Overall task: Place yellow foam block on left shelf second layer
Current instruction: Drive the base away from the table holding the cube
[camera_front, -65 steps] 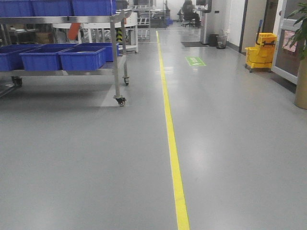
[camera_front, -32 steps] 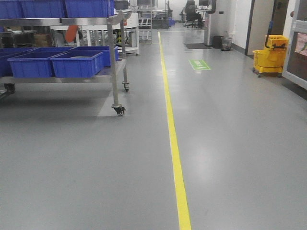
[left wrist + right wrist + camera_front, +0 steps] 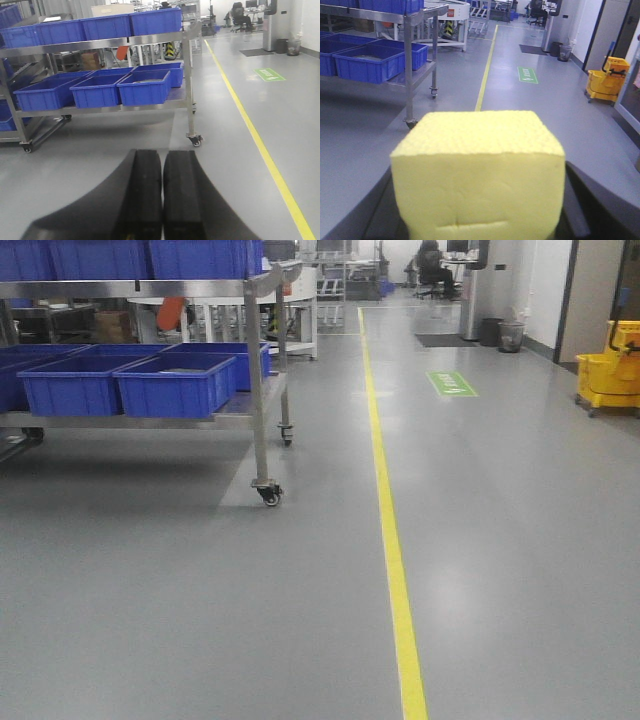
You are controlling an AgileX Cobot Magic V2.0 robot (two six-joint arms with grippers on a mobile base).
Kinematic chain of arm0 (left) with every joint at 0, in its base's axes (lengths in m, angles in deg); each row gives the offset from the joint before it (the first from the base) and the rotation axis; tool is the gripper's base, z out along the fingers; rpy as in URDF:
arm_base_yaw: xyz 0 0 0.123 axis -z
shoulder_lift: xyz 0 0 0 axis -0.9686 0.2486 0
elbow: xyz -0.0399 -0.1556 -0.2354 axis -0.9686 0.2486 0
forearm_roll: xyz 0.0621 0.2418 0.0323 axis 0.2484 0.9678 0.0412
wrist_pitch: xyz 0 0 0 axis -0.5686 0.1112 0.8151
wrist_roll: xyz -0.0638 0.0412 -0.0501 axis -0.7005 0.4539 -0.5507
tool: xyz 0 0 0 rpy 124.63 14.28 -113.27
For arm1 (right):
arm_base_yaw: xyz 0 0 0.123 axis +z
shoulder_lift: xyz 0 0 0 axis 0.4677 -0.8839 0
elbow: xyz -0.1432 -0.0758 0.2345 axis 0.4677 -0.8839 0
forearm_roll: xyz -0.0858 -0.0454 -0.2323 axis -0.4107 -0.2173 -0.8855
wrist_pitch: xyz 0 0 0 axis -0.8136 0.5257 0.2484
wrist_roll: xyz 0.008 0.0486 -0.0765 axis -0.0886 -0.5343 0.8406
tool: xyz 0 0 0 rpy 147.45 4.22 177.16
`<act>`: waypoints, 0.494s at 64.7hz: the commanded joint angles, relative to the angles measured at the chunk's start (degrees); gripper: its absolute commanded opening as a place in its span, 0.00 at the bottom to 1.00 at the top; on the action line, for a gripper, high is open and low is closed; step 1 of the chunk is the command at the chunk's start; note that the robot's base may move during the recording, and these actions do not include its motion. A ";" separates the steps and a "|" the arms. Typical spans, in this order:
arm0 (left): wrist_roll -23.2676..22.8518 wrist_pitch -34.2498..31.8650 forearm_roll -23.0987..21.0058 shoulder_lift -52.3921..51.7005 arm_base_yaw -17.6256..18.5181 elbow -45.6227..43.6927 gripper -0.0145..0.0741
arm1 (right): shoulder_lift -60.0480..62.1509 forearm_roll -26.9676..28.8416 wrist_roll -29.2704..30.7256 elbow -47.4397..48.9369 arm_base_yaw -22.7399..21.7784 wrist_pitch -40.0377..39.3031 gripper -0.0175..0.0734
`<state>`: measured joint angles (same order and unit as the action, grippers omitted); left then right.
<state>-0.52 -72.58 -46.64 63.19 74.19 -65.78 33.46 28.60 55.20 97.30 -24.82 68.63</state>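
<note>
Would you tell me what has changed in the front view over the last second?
The view has swung left and closer: the shelf cart, yellow floor line and mop bucket all slid rightward in frame, the cart's caster lower. The blue bins sit on the cart as before.

Steel shelf cart [image 3: 259, 390], blue bins [image 3: 175, 386], grey floor [image 3: 150, 590]

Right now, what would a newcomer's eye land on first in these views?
The yellow foam block fills the right wrist view, gripped between the jaws of the right gripper. To the left stands a wheeled steel shelf cart loaded with blue bins. A yellow floor line runs down the grey aisle beside it.
</note>
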 commanded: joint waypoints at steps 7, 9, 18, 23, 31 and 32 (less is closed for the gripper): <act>-0.27 -4.77 -0.35 -1.20 0.39 1.12 0.32 | -0.61 -0.72 0.29 1.69 -0.41 -5.28 0.70; -0.27 -4.77 -0.35 -1.20 0.39 1.12 0.32 | -0.61 -0.72 0.29 1.69 -0.41 -5.28 0.70; -0.27 -4.77 -0.35 -1.20 0.39 1.12 0.32 | -0.61 -0.72 0.29 1.69 -0.41 -5.28 0.70; -0.27 -4.77 -0.35 -1.20 0.39 1.12 0.32 | -0.61 -0.72 0.29 1.69 -0.41 -5.28 0.70; -0.27 -4.77 -0.35 -1.20 0.39 1.12 0.32 | -0.61 -0.72 0.29 1.69 -0.41 -5.28 0.70; -0.27 -4.77 -0.35 -1.20 0.39 1.12 0.32 | -0.61 -0.72 0.29 1.69 -0.41 -5.28 0.70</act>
<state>-0.52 -72.58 -46.64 63.19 74.19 -65.78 33.46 28.60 55.20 97.30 -24.82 68.63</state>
